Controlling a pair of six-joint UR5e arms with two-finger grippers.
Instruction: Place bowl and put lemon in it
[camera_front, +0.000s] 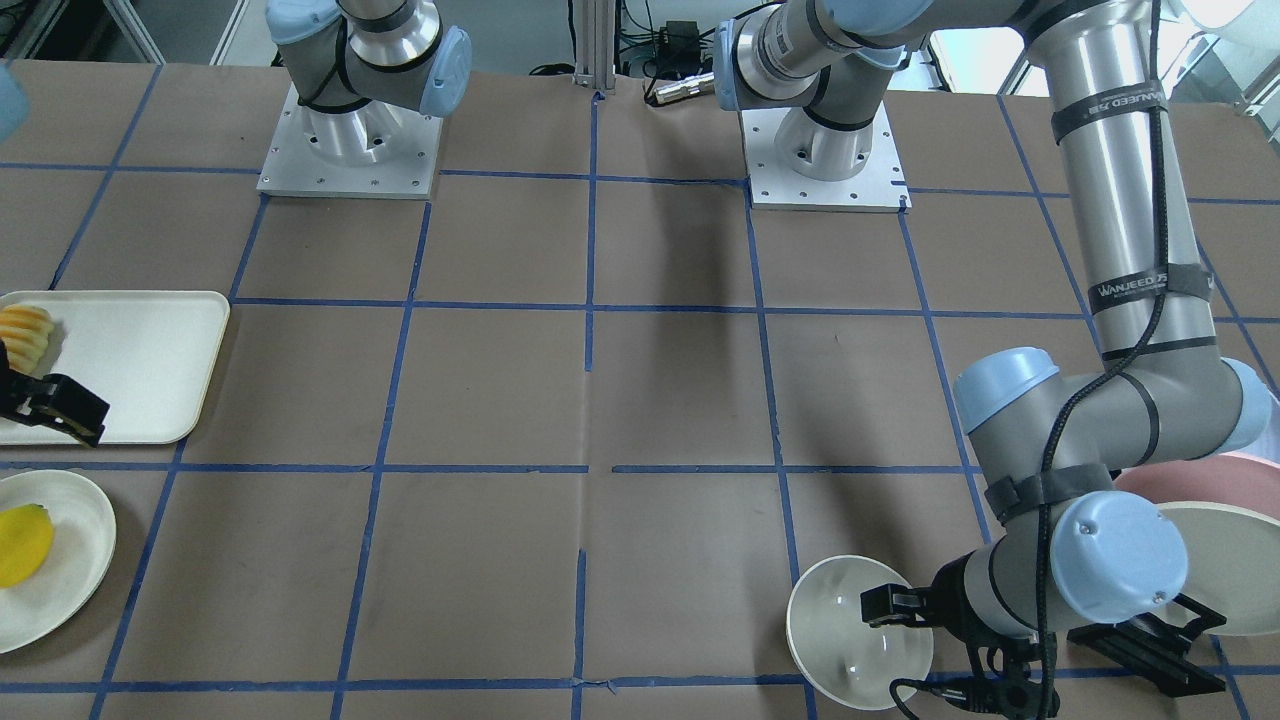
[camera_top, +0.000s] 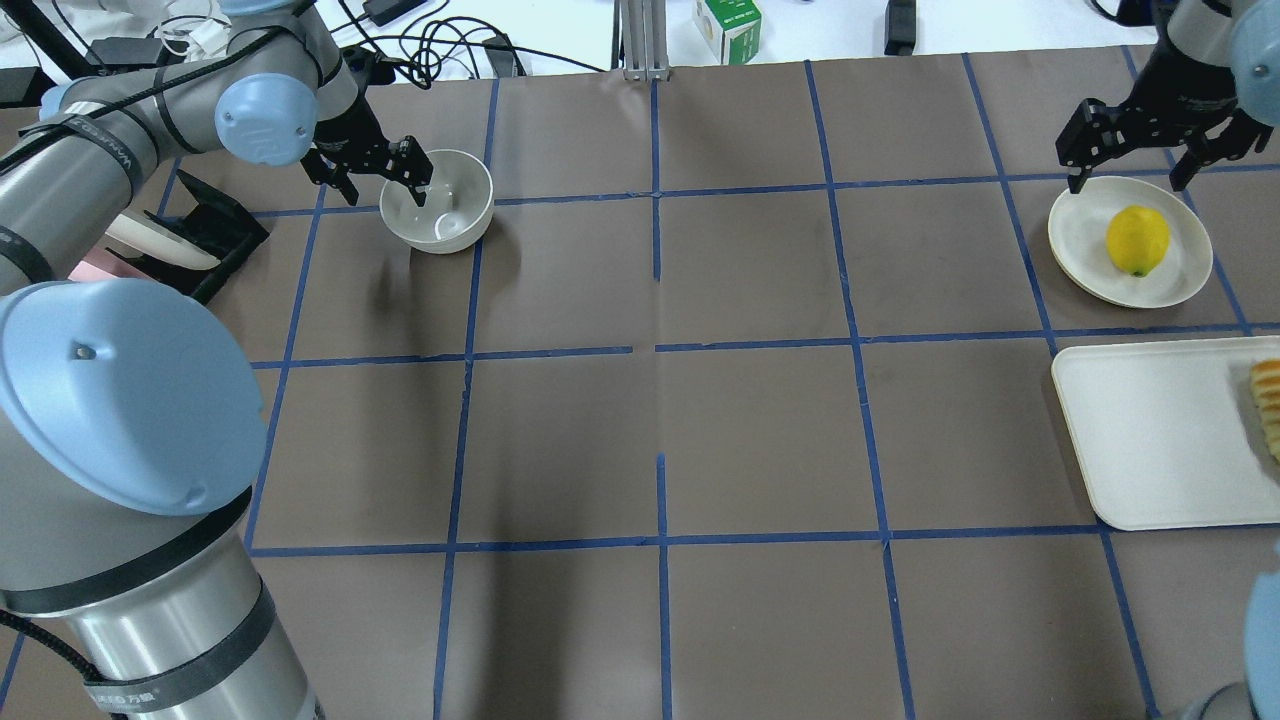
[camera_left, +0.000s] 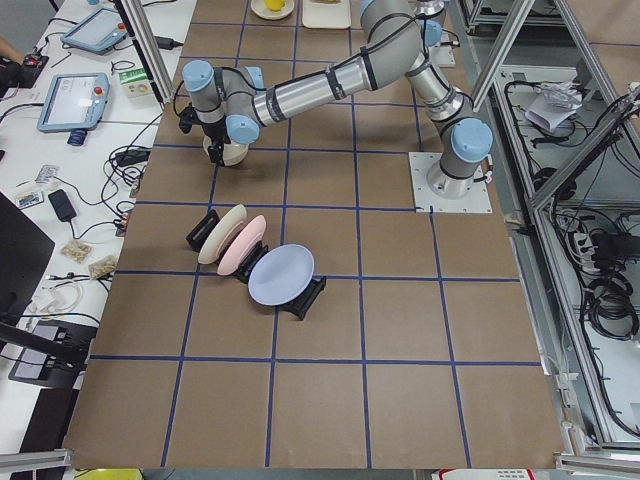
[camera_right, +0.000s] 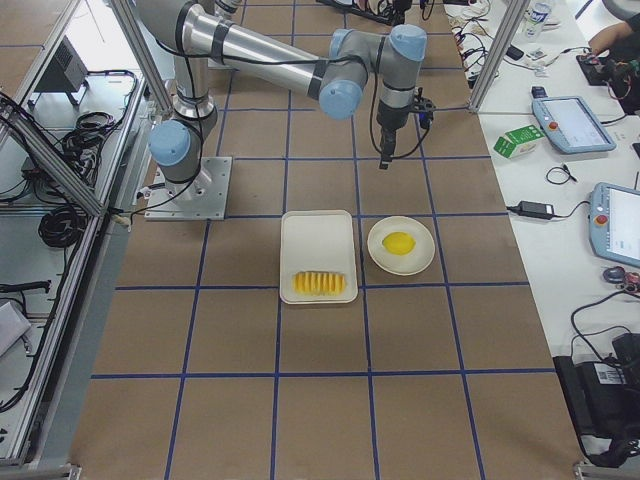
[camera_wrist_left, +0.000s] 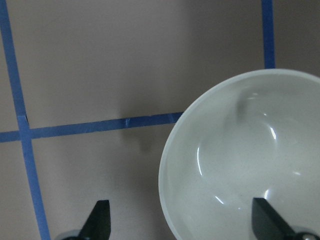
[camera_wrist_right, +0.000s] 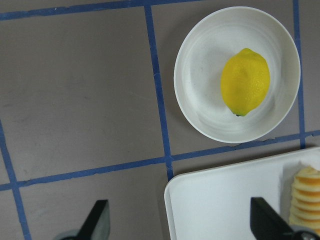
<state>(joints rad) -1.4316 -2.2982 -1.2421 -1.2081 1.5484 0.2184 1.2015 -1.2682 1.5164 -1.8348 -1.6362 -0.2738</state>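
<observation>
The off-white bowl (camera_top: 438, 213) stands upright on the table at the far left; it also shows in the front view (camera_front: 860, 632) and fills the lower right of the left wrist view (camera_wrist_left: 240, 160). My left gripper (camera_top: 385, 185) is open and straddles the bowl's rim, one finger inside and one outside. The yellow lemon (camera_top: 1137, 240) lies on a flat off-white plate (camera_top: 1075, 225) at the far right, also in the right wrist view (camera_wrist_right: 245, 81). My right gripper (camera_top: 1130, 168) is open and empty, held high above the table, just left of the plate.
A cream tray (camera_top: 1160, 440) holding ridged sliced food (camera_top: 1268, 405) lies just nearer than the lemon's plate. A black rack with standing plates (camera_top: 190, 235) sits left of the bowl. Blue tape lines grid the brown table.
</observation>
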